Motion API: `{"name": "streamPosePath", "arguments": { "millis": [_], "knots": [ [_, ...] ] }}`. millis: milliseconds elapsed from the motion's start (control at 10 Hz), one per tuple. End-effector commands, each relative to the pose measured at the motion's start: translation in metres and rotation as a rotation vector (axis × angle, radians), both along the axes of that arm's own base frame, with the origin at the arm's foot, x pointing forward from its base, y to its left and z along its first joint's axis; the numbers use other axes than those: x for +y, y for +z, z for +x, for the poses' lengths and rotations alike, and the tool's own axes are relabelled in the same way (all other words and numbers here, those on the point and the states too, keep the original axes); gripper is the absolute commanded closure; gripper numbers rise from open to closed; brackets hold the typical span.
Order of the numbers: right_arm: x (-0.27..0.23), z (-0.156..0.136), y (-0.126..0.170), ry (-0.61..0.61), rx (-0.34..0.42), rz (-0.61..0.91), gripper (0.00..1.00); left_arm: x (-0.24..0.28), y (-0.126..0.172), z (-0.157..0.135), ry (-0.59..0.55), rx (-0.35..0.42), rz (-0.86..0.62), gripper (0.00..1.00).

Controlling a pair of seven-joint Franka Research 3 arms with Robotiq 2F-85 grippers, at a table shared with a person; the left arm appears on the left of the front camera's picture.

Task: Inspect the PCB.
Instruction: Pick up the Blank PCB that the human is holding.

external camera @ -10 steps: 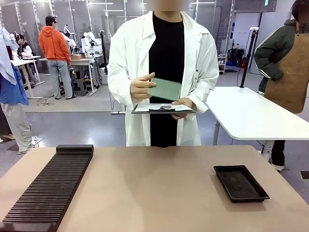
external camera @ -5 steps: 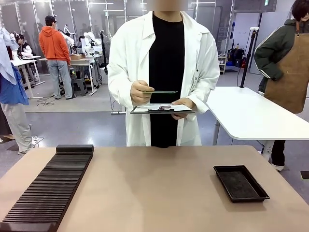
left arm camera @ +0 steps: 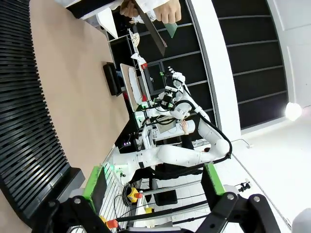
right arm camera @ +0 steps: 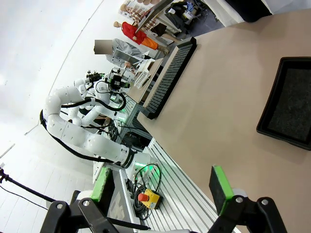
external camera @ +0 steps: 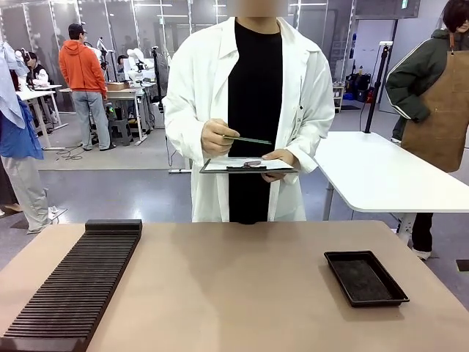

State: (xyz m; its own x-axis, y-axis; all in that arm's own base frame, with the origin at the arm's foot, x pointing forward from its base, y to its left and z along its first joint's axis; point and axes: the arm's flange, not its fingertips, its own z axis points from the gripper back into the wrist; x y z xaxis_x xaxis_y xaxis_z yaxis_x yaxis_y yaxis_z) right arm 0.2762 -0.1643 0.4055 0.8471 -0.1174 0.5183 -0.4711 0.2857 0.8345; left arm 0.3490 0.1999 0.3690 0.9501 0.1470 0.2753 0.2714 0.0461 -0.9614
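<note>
Across the table a person in a white lab coat holds the PCB (external camera: 249,140) nearly edge-on in one hand (external camera: 218,137), just above a white clipboard (external camera: 249,166) that rests on the other hand. In the left wrist view the PCB (left arm camera: 171,29) shows as a small green corner by the person's hand at the top. My left gripper (left arm camera: 154,183) stands open with nothing between its green pads (left arm camera: 95,182). Just as bare, my right gripper (right arm camera: 160,190) is open above the near table edge. Both are far from the PCB.
A long black slotted rack (external camera: 73,286) lies along the table's left side. A shallow black tray (external camera: 365,277) sits at the right, also seen as the tray (right arm camera: 291,104) in the right wrist view. Other people and a white table (external camera: 381,172) stand beyond.
The person turned the PCB from face-on to edge-on, then tilted it slightly down to the right. The clipboard, rack and tray stayed put.
</note>
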Motion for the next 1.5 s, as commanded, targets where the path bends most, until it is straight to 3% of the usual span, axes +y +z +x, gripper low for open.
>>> {"name": "streamPosePath", "arguments": {
  "millis": [0, 1400],
  "knots": [
    [-0.0004, -0.0003, 0.0008, -0.001, -0.022, 0.006, 0.0, 0.0008, 0.0035, 0.0027, -0.002, 0.003, 0.004, 0.0],
    [-0.0004, -0.0003, 0.0008, -0.001, -0.022, 0.006, 0.0, 0.0008, 0.0035, 0.0027, -0.002, 0.003, 0.004, 0.0]
  ]
}}
